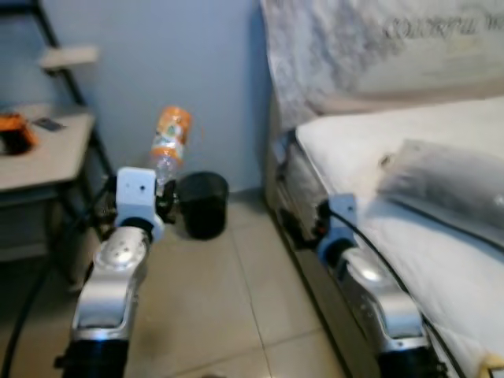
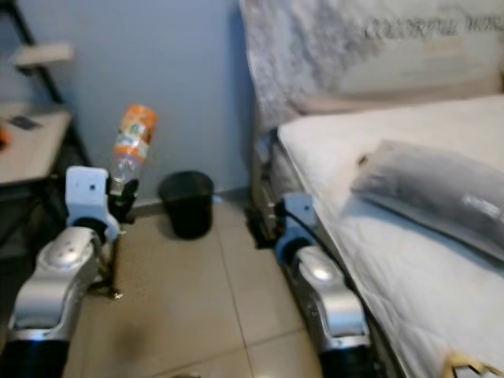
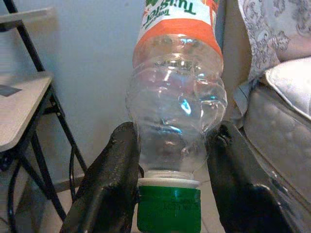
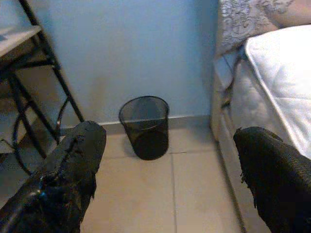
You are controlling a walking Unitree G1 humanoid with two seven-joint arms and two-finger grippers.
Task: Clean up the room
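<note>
The left gripper (image 3: pixel 167 194) clamps an empty plastic bottle (image 1: pixel 168 142) cap-down, its long axis tilted upward, with the black wastebasket (image 1: pixel 203 205) just ahead against the wall, while the right gripper (image 4: pixel 170 184) gapes wide.

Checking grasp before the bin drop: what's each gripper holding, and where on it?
Left gripper holds the plastic bottle upside down, fingers clamped on its lower body just above the green cap. Right gripper is open, holding nothing.
</note>
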